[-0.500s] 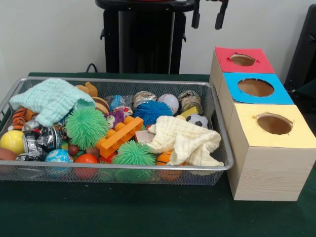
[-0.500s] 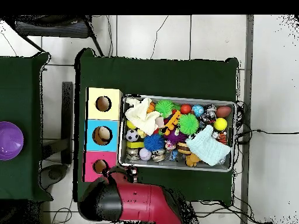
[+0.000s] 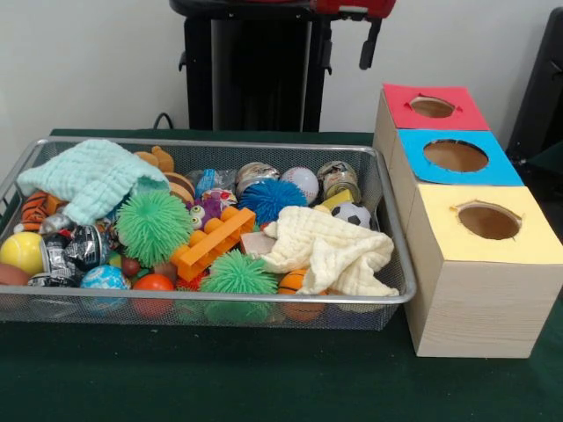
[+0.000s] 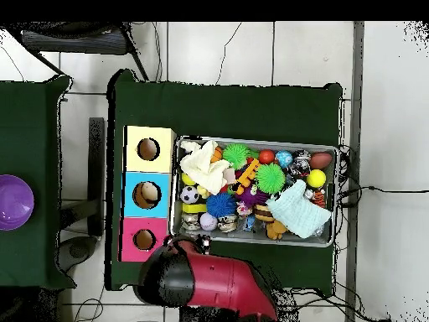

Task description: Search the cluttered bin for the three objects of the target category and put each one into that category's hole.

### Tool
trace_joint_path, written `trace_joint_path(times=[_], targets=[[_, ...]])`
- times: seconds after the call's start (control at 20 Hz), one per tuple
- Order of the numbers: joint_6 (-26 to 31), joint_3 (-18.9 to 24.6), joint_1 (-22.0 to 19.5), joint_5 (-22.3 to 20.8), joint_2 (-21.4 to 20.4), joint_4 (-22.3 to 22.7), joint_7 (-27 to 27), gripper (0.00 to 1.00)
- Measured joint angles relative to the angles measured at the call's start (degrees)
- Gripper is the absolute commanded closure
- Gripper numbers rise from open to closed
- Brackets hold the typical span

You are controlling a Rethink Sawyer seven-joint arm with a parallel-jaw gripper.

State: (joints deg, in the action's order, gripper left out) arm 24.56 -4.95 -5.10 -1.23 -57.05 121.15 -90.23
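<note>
**Open fingers hang over the bin's back rim, search not yet begun**

The fingers stand parted and empty, high above the bin. Nothing is between them and they touch nothing. The whole heap lies below them and out ahead, away from the arm. The bin's long axis runs the same way as the gap between the fingers. Most of it stretches off to one side of them. On the other side, just beside the bin's end, sits the row of boxes.

The red box is the nearest of these to the fingers, almost under them. The blue box comes next and the yellow box is farthest out. Each has one round hole in its top.

The pictures do not say which category is wanted, so the three targets cannot be picked out. Closest below the fingers are two cans, a soccer ball and a blue spiky ball. Just beyond those a yellow cloth is draped over other pieces and may hide some.

The arm is folded back over the bench edge, wrist pointing down. The next move looks like a forward reach and a straight drop.
</note>
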Motion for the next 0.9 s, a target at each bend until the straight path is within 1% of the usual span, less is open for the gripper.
trace_joint_path(times=[0.15,0.5,0.7,0.9], targets=[[0.00,-0.02,-1.15,0.01,0.93,-1.02,0.00,0.00],[-0.52,-0.51,-2.39,0.01,3.47,-4.07,0.00,0.00],[-2.63,-0.90,-3.01,0.14,6.45,-6.32,0.00,0.00],[-6.59,-1.13,-3.79,0.66,10.25,-8.75,0.00,0.00]])
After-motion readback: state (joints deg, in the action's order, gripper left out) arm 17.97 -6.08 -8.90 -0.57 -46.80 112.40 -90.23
